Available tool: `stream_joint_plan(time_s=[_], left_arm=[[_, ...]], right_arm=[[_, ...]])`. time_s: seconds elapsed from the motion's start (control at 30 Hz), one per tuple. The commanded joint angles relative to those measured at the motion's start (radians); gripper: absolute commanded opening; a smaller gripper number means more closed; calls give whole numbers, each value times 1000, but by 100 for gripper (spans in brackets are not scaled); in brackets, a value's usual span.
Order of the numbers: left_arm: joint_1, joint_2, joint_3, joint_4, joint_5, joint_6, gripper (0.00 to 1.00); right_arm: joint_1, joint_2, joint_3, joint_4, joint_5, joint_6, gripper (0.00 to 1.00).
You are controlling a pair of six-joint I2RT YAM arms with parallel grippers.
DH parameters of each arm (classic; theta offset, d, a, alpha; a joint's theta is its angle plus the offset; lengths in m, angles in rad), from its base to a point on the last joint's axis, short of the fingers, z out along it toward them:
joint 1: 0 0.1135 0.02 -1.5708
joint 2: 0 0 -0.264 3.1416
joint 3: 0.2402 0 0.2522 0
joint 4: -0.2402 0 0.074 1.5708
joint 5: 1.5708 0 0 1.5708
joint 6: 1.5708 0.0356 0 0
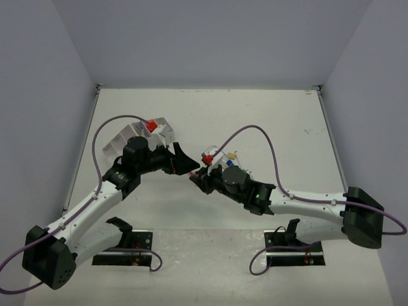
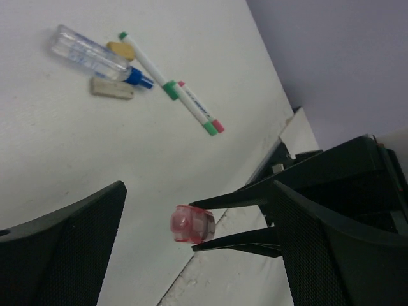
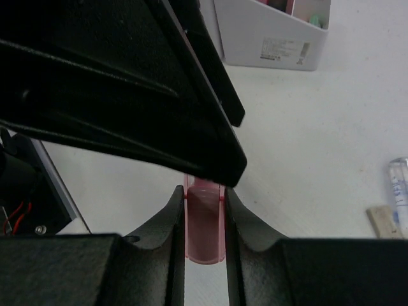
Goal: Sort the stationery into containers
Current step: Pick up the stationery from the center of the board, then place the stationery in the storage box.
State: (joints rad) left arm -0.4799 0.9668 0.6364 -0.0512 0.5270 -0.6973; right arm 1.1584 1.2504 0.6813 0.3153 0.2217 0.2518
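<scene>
- My right jaws pinch a small pink block [image 2: 191,224].
- My left jaws stand wide open, just in front of that block, not touching it.
- Pens [image 2: 153,67] and beige bits [image 2: 111,88] lie on the worktop [image 2: 76,146].
- A white tray [image 1: 121,141] sits by my left arm.
</scene>
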Motion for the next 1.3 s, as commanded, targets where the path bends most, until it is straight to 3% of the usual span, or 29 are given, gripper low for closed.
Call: stream_joint_plan(time_s=[0.0, 0.07, 0.17, 0.27, 0.4, 0.53, 0.63, 0.67, 0.73, 0.77, 0.8, 0.87, 1.0, 1.13, 1.27], left_arm=[[-44, 31, -17, 257, 160, -96, 88], [-46, 46, -26, 282, 169, -112, 77], [-48, 50, -33, 290, 173, -126, 48], [-48, 47, -34, 290, 172, -131, 40], [-48, 62, -31, 279, 165, -120, 41], [-49, 75, -34, 301, 170, -128, 3], [-49, 72, -18, 272, 128, -113, 0], [-49, 73, 1, 232, 79, -78, 0], [-49, 89, 68, 104, -91, -13, 0], [-49, 109, 113, 47, -214, 33, 0], [-49, 139, 169, -10, -381, 56, 0], [-48, 194, 247, -108, -633, 102, 0], [-18, 379, 435, -136, -1018, 143, 0], [53, 567, 572, -124, -1137, 156, 0], [84, 691, 657, -95, -1170, 169, 0]], right_arm=[[1, -50, -41, 105, 21, -89, 0], [3, -75, -51, 117, 42, -90, 0], [2, -103, -64, 127, 77, -89, 0], [3, -122, -76, 131, 123, -91, 0], [1, -150, -90, 134, 130, -96, 0], [2, -148, -80, 121, 148, -101, 0], [3, -138, -74, 112, 164, -101, 1], [3, -135, -74, 108, 174, -95, 18], [3, -129, -78, 93, 204, -75, 74], [3, -127, -78, 81, 221, -66, 90], [3, -125, -78, 65, 242, -54, 98], [2, -130, -85, 21, 322, -10, 99], [1, -167, -104, -38, 368, 50, 99], [0, -216, -127, -75, 350, 85, 99], [0, -240, -141, -71, 331, 94, 99]])
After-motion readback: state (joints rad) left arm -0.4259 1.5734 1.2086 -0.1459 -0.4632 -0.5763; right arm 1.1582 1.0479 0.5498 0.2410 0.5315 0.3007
